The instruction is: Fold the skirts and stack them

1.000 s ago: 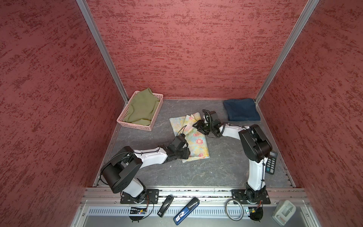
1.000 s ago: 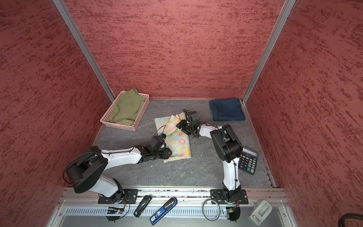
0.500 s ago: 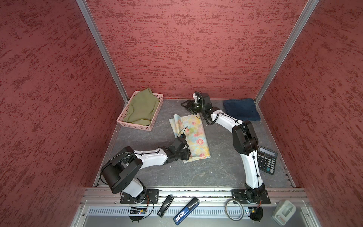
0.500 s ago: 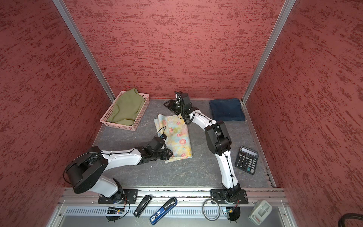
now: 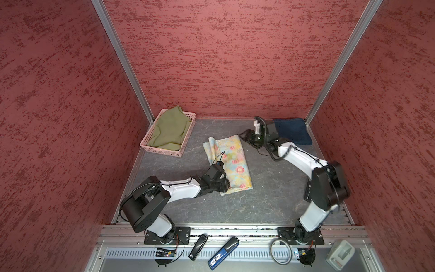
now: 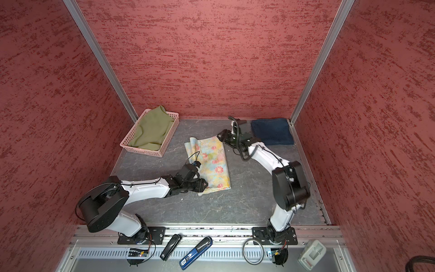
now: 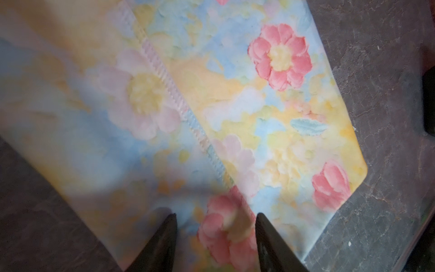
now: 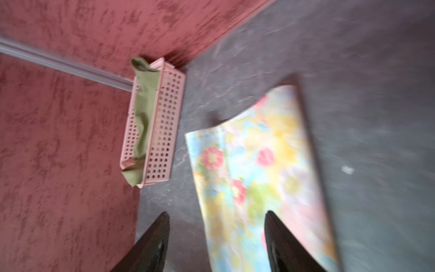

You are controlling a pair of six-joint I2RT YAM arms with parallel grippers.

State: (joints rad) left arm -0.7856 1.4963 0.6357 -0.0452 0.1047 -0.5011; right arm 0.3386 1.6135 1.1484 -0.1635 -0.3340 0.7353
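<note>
— Folding the flowered skirt, on the table between the basket and the denim skirt; looked doubled lengthwise.
— Lay as a long strip, back toward front, slanted right at the near end.
— Stood parted at the left gripper over the near hem, pinching nothing; gaped empty at the right gripper by the far corner.
— Needed fresh grips, then halving across the length.

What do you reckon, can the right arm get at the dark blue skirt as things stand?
Probably yes. The dark blue skirt lies uncovered in the far right corner, close beside the right gripper. Its jaws stand open and empty but point toward the floral skirt, so the wrist must turn.
</note>
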